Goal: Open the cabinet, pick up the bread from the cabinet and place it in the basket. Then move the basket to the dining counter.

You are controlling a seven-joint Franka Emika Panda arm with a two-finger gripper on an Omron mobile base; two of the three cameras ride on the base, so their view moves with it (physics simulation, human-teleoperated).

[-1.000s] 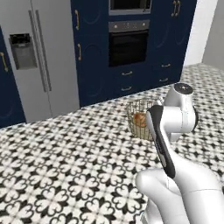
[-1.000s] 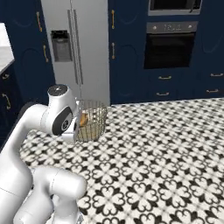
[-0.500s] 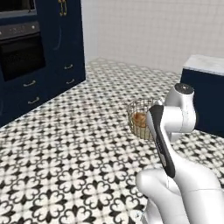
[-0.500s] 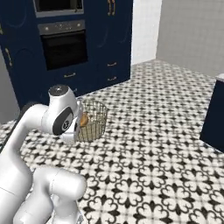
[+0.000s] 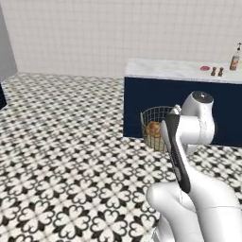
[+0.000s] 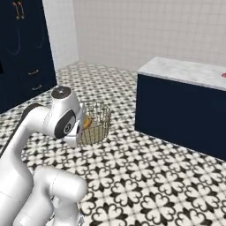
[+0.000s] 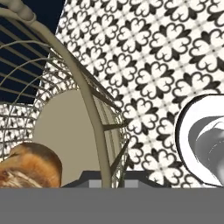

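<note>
The dining counter [image 5: 182, 71], a white-grey veined marble slab over a dark navy base, stands ahead on the black-and-white patterned floor [image 5: 61, 156], in front of a pale tiled wall [image 5: 118, 33]; a few small items sit on the far end of its top, too small to name. In the right base view, dark navy cabinets [image 6: 22, 48] run along the left side.

The white arm is folded close to its own base and carries the basket [image 5: 158, 126] in the air in front of the counter's navy face, not on the counter. The brass wire basket hangs just beyond the arm's wrist, roughly upright.

From the hand view, the gripper [image 7: 106, 178] is clamped on the basket's rim [image 7: 94, 127]: the thick rim wire runs straight down between the two dark fingertips [image 7: 87, 179], which sit one on each side of it, closed against it.

The bread [image 7: 27, 166] lies inside the basket on its bottom, just beside the fingers, on the inner side of the rim, not touched by them
</note>
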